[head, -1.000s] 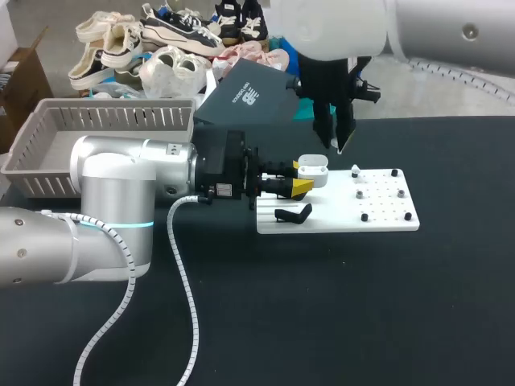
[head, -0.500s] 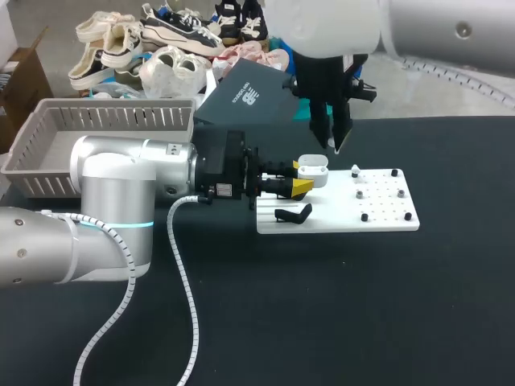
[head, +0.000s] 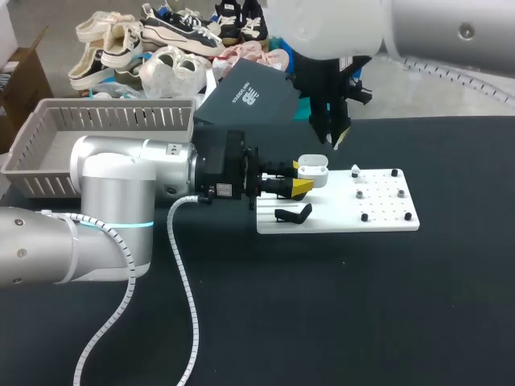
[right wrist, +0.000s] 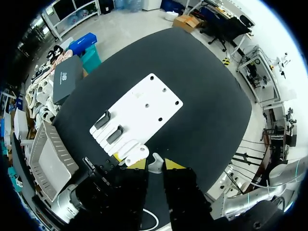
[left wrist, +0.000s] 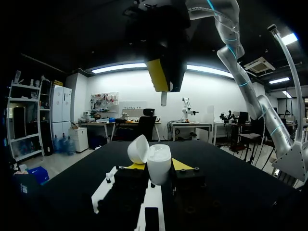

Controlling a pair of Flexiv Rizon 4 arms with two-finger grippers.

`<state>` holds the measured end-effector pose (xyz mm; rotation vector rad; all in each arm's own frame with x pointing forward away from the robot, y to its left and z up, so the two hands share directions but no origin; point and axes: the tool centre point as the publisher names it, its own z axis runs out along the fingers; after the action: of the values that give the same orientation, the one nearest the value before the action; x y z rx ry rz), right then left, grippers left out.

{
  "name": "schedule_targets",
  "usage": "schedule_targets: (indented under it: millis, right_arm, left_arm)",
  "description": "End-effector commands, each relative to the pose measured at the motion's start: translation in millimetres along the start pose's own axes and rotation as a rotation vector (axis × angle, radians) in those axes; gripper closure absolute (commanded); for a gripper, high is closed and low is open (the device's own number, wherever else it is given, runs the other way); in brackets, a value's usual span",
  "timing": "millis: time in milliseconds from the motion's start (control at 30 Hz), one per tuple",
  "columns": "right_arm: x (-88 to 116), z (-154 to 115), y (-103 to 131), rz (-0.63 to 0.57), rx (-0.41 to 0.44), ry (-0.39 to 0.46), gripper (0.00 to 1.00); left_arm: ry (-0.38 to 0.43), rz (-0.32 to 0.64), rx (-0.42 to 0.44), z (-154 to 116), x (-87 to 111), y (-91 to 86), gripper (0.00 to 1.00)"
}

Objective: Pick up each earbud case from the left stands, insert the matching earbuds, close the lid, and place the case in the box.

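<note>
**Q:** Left claw, what's it doing?
**A:** My left claw [head: 301, 177] is clamped on the earbud case [head: 314, 171], one yellow tip on each side. The case is white with its lid [left wrist: 138, 149] swung open. It sits at the left end of the white board [head: 386, 211], just behind the black stand [head: 294, 214].

**Q:** And the right one?
**A:** My right claw [head: 334, 138] pinches a white earbud [right wrist: 155, 163] between its tips (only a small nub pokes out). It hangs above the board, pointing down.

**Q:** Earbud vs case?
**A:** They're apart. From the left wrist the earbud [left wrist: 163, 98] hangs straight above the open case [left wrist: 160, 161] with clear air between. From the head view the right claw is up and slightly right of the case.

**Q:** Box?
**A:** The grey box [head: 48, 153] is at the table's [head: 322, 322] far left, behind my left arm and well apart from both claws.
</note>
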<state>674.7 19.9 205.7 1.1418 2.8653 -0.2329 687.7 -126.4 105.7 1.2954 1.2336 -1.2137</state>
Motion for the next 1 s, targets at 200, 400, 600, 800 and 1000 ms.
schedule_targets:
  millis: [200, 400, 600, 800, 1000]
  right_arm:
    - [10.1, 10.8, -3.3, -0.006, -0.03, -0.033, 1.0]
    - [11.6, 16.7, 0.7, -0.022, -0.033, -0.031, 1.0]
    - [12.9, 21.7, 6.5, -0.037, -0.032, -0.025, 1.0]
    - [11.3, 26.8, 11.4, -0.036, -0.023, -0.018, 1.0]
    - [11.4, 31.2, 14.6, -0.032, -0.018, -0.007, 1.0]
  left_arm:
    - [0.0, 0.0, 0.004, 0.2, 0.4, 1.7, 1.0]
    - [0.0, 0.0, 0.004, 0.2, 0.4, 1.7, 1.0]
    - [0.0, 0.0, 0.004, 0.2, 0.4, 1.7, 1.0]
    - [0.0, 0.0, 0.004, 0.2, 0.4, 1.7, 1.0]
    - [0.0, 0.0, 0.004, 0.2, 0.4, 1.7, 1.0]
